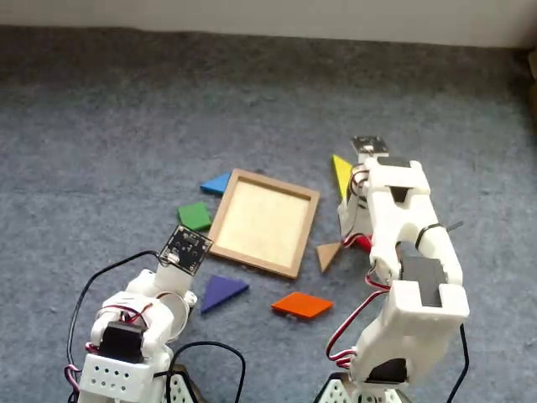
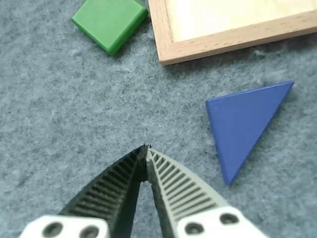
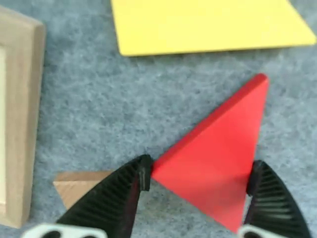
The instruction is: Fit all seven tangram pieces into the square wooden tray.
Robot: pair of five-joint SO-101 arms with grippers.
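We think this is a room set up for trying out robots, maybe a small lab or a spot at home; we cannot tell which. A fuzzy grey-blue carpet (image 1: 101, 126) covers the table, and a pale strip of wall (image 1: 252, 17) runs along the far edge. A white plastic left robot arm (image 1: 134, 327) and a white plastic right robot arm (image 1: 407, 252) sit side by side, trailing a loose black wire (image 1: 109, 269) and thin red wires (image 1: 336, 340). Between them lies a toy: a square wooden tray (image 1: 264, 222) with flat coloured shapes around it, like the orange flat piece (image 1: 302, 305).

Table covered in grey-blue carpet (image 1: 101, 126), low pile. Pale wall strip (image 1: 336, 15) along far edge. Lighting even.
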